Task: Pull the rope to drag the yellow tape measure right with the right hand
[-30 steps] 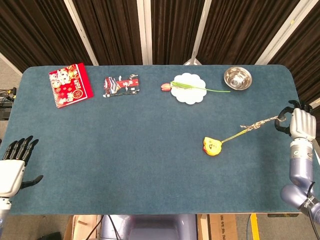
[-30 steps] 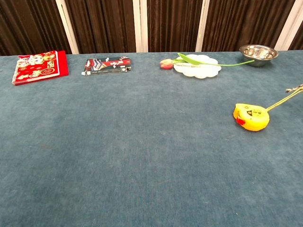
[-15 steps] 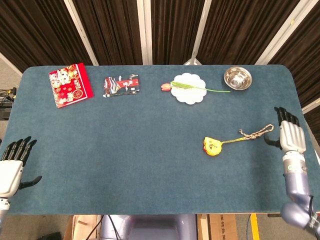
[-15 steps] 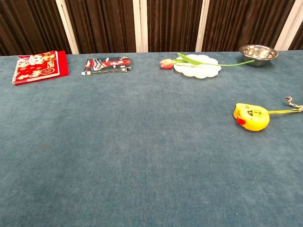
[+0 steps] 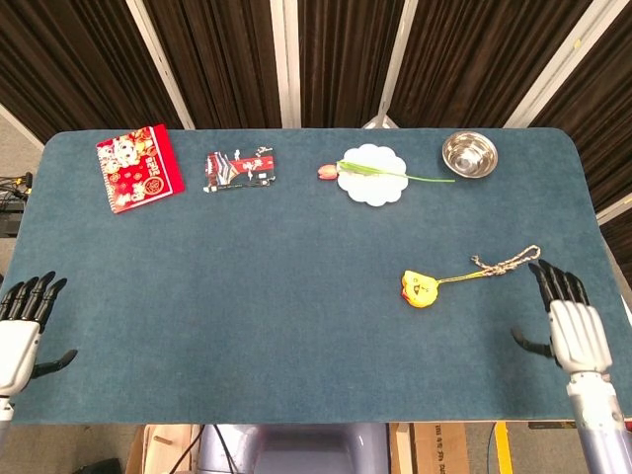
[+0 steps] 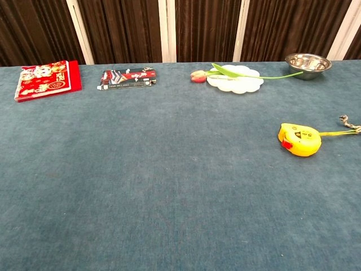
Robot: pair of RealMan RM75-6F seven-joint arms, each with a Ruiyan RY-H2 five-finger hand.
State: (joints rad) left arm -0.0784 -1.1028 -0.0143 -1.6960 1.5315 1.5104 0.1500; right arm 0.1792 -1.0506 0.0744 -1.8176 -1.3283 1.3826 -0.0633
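The yellow tape measure [image 5: 419,289] lies on the blue table, right of centre, also seen in the chest view as the tape measure [image 6: 299,139]. Its rope [image 5: 492,268] runs slack to the right and ends loose on the cloth; the chest view cuts the rope [image 6: 342,131] off at the frame edge. My right hand [image 5: 570,330] is near the table's front right corner, fingers spread and empty, below and right of the rope's end. My left hand [image 5: 19,331] hangs open at the front left edge.
Along the far side sit a red booklet [image 5: 138,168], a dark packet [image 5: 239,169], a white plate [image 5: 372,175] with a tulip [image 5: 331,171] across it, and a steel bowl [image 5: 469,153]. The table's right edge lies close to the right hand.
The right hand let go of the rope and drew back toward the front right corner, fingers spread. The rope dropped slack onto the cloth. The tape measure stayed put.
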